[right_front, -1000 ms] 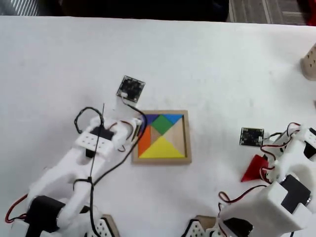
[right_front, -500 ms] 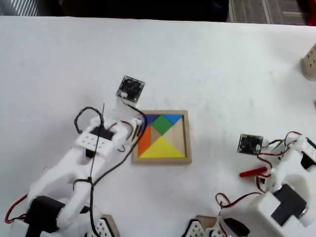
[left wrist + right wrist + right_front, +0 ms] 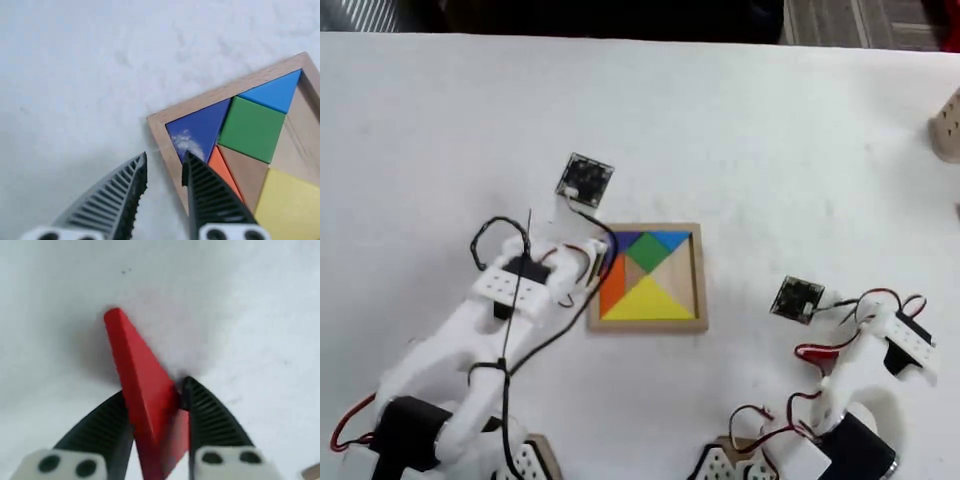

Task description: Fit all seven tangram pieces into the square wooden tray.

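Observation:
The square wooden tray (image 3: 698, 275) lies mid-table holding a dark blue triangle (image 3: 197, 132), a blue triangle (image 3: 275, 92), a green square (image 3: 251, 129), an orange piece (image 3: 222, 167) and a yellow triangle (image 3: 645, 300); bare wood shows at its right side. My left gripper (image 3: 164, 162) is open at the tray's far-left corner, one finger on each side of the rim. In the right wrist view my right gripper (image 3: 155, 395) is shut on a red triangle (image 3: 140, 375), held on edge just over the white table, right of the tray.
A pale wooden object (image 3: 948, 125) stands at the far right edge. Wooden arm bases (image 3: 725, 460) sit along the front edge. The right arm (image 3: 865, 345) trails red wires. White tabletop stretches behind the tray.
The right arm swung left toward the tray and turned the red triangle from flat-facing to edge-on. The left arm and tray have not moved.

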Robot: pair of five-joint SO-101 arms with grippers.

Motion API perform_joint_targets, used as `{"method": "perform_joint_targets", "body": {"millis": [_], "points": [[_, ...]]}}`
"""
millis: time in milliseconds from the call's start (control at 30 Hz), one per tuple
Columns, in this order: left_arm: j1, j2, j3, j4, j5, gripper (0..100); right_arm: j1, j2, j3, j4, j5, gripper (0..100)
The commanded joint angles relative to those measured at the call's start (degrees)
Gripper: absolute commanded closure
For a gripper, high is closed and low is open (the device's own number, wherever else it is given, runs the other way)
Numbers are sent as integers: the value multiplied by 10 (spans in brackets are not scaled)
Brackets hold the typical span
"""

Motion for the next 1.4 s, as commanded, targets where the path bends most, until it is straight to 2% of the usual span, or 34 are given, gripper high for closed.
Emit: {"method": "perform_joint_targets", "body": {"millis": [0,133,267,433,533,700,933,1133,1367], "points": [[0,-28,-7,-13,-5,867,-17,4,-2,2,-41,961],[0,-28,-7,-13,-5,868,-12,4,-48,15,-122,981],[-3,-29,-9,-13,-4,868,-32,4,-134,138,-258,981],[-5,-31,-9,-13,-2,868,-96,9,-260,341,-513,981],[-5,-31,-9,-13,-2,868,-158,7,-285,401,-644,981],[-22,-32,-13,-13,-1,868,-279,4,-288,393,-802,981],[-65,-32,-18,-12,0,868,-402,10,-322,298,-990,981],[-74,-33,-15,-8,0,869,-495,11,-328,220,-1063,981],[-74,-33,-14,-8,0,869,-532,74,-344,160,-1130,981]]}}
